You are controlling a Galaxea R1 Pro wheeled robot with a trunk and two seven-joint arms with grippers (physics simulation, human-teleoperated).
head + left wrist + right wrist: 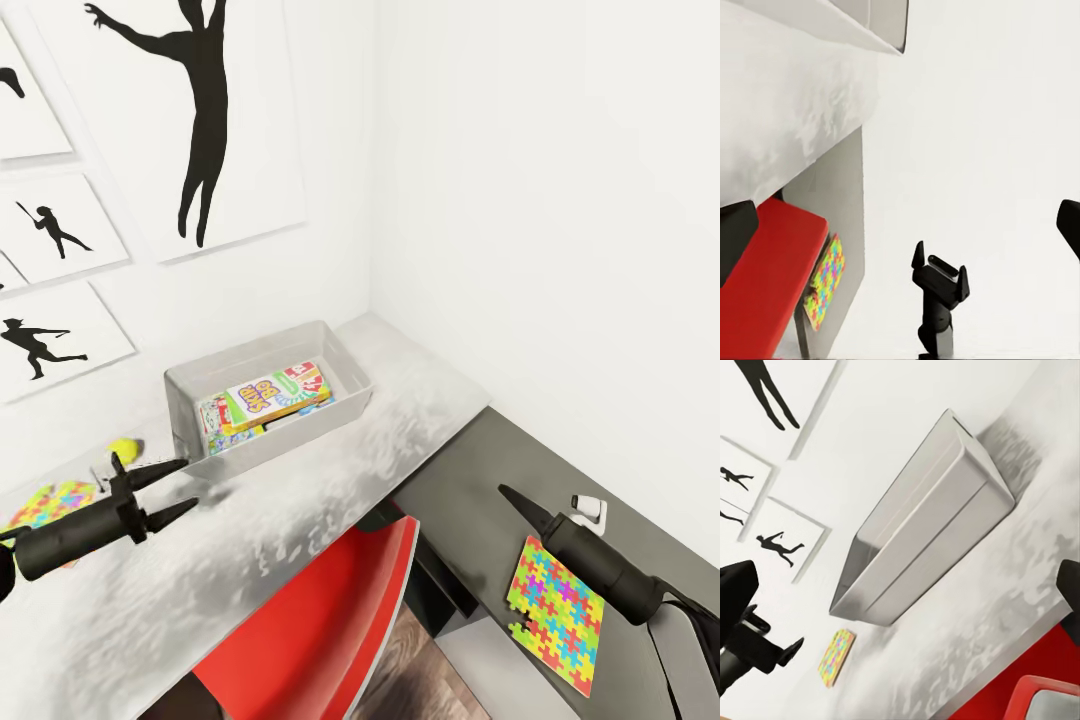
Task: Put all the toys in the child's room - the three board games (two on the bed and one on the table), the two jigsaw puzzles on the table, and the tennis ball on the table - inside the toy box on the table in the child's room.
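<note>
Sitting in the corner of the pale speckled table (330,500), the toy box (345,410) already holds printed board games (270,395), lying flat and overlapping; I see a white-green one on top and cannot count the rest. My left gripper (178,490) hovers just in front of the box's near left corner, fingers spread apart and holding nothing. Just beyond that gripper, close to the wall, lies the tennis ball (126,448). To the left of the box, one jigsaw puzzle (45,508) lies flat on the pale top, partly hidden by the arm; the right wrist view shows it as a thin panel (836,657) well apart from the box (922,532).

My right gripper (520,503) hangs over the dark grey top (470,480). One finger shows as a black point in the head view; the left wrist view gives both fingers (919,257) standing apart with nothing between them, so I log it as released. The second jigsaw puzzle (555,612) lies flat just beneath and beside that gripper's wrist, with a few loose-looking pieces along its near edge. A small white object (590,510) sits close behind the right gripper, against the wall.

A red chair (310,620) stands tucked at the desk between the two arms. Black sports silhouettes (200,110) hang on the wall behind the box.
</note>
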